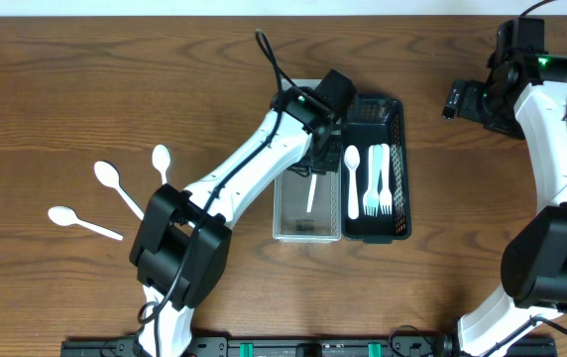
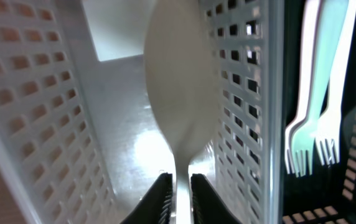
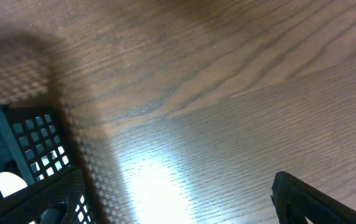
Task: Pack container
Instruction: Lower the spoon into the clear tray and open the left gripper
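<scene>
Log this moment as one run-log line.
left pincer: shut on white spoon | white spoon: inside white basket | right pincer: open, empty | table: three loose spoons

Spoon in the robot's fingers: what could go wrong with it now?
The spoon hangs inside the white basket, pinched only by its thin handle in the left gripper, so it might slip and land crooked. The basket's wall sits right beside the gripper; a sideways nudge could push it and the black basket askew.
</scene>
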You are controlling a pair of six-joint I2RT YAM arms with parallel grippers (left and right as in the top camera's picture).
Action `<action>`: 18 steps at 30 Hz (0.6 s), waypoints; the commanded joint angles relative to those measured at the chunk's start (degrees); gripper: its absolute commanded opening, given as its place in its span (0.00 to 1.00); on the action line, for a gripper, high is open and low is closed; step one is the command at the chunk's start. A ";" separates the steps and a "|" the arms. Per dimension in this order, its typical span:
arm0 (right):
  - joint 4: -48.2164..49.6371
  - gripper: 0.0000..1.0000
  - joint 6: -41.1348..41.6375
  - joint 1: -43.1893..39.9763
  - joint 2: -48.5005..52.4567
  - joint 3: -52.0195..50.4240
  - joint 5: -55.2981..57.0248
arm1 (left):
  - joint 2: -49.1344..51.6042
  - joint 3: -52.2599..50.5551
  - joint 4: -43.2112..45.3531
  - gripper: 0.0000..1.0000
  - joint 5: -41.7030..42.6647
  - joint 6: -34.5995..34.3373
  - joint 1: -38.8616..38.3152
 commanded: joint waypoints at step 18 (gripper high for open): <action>-0.15 0.99 -0.72 -0.13 -0.02 -0.11 0.17 | -21.07 0.98 -12.24 0.69 -12.33 6.64 19.63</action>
